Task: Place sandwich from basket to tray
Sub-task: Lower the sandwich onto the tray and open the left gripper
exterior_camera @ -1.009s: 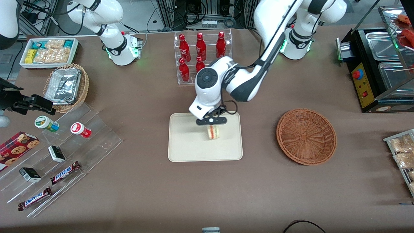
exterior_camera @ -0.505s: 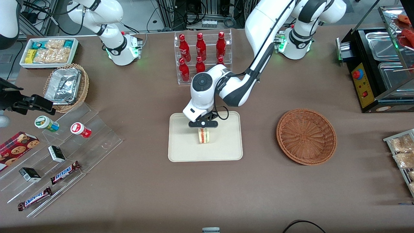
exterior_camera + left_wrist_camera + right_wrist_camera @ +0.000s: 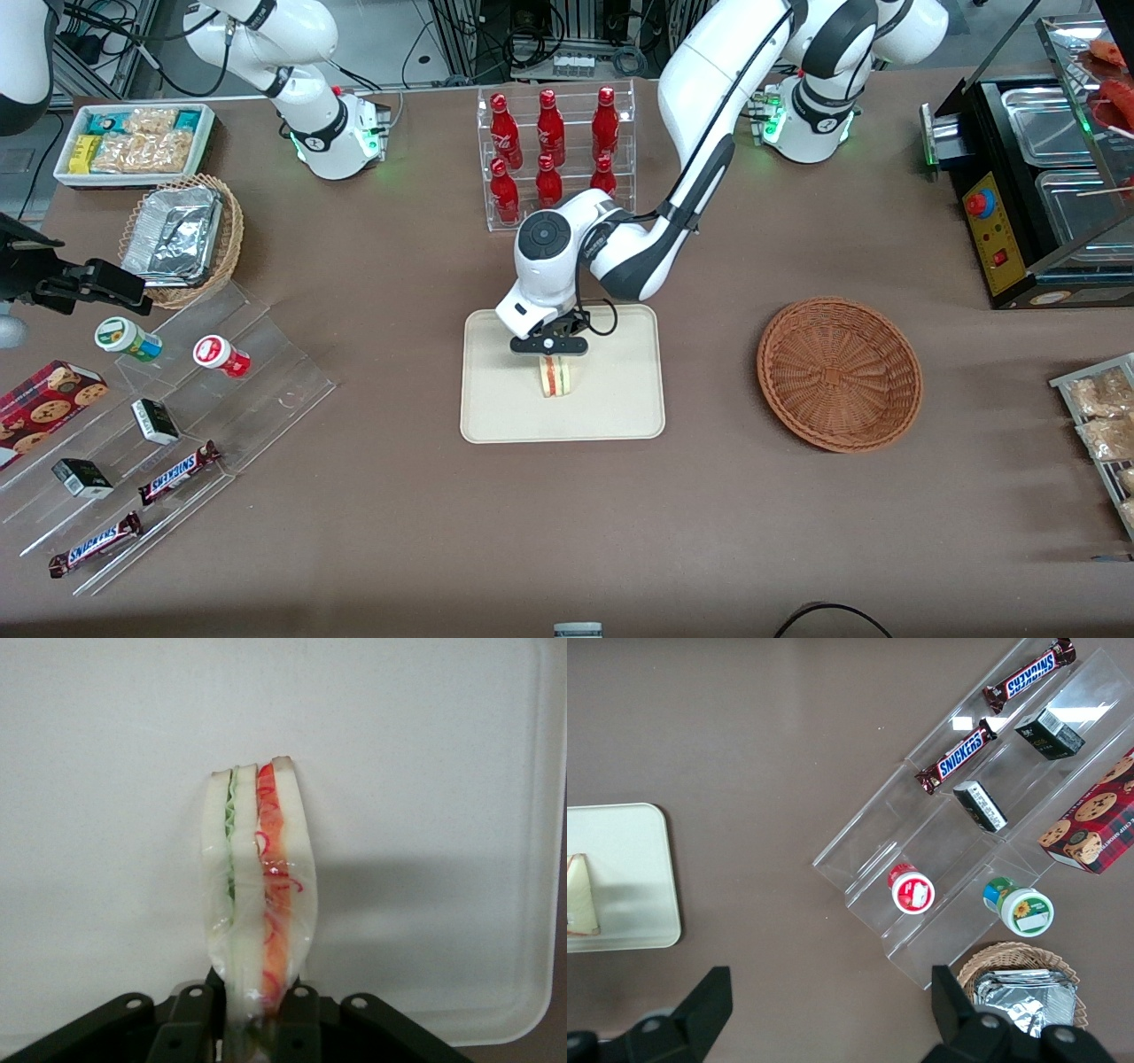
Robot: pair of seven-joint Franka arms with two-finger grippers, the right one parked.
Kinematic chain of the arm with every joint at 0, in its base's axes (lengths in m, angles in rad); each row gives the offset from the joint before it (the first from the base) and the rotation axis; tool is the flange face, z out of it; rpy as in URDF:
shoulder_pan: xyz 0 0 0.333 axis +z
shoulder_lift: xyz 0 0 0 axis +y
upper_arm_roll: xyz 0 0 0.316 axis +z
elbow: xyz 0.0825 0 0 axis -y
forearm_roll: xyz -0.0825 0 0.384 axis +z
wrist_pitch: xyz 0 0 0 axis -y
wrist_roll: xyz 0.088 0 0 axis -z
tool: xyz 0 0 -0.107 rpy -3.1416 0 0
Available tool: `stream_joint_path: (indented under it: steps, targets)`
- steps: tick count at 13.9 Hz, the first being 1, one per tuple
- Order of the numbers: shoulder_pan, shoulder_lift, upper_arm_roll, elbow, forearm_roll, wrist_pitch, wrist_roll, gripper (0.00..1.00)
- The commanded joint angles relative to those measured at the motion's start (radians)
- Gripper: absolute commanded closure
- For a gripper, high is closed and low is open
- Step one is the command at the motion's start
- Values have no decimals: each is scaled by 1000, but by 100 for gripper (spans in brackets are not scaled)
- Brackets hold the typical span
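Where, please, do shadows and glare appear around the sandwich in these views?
Left wrist view: the sandwich, held in the shut pincer, throws a soft grey shadow on the tray, and its wrapping shows small white glints. Front view: the pincer is over the tray and hardly any shadow is distinct. Right wrist view: a faint shadow lies beside the sandwich, with white glare on the clear plastic steps.

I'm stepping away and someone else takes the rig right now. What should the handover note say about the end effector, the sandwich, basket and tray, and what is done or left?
End effector: left arm's, low over the tray, shut on the sandwich.
Sandwich: held on edge, filling layers showing, above the tray's middle; the wrist view does not settle whether it touches the tray.
Basket: empty, toward the working arm's end of the table.
Done: sandwich taken out of the basket and carried to the tray.
Left: set it down, open the end effector, withdraw.
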Motion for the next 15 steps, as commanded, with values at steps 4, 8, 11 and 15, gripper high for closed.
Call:
stream_joint_path:
  steps: [4,8,11,15]
  targets:
    - [-7,-58,22,31,15,-71,-9,0]
    - [30,-189,22,48,8,-258,-65,0]
    - [73,-286,22,48,8,-346,-147,1]
    - [146,-393,23,49,11,-470,-219,1]
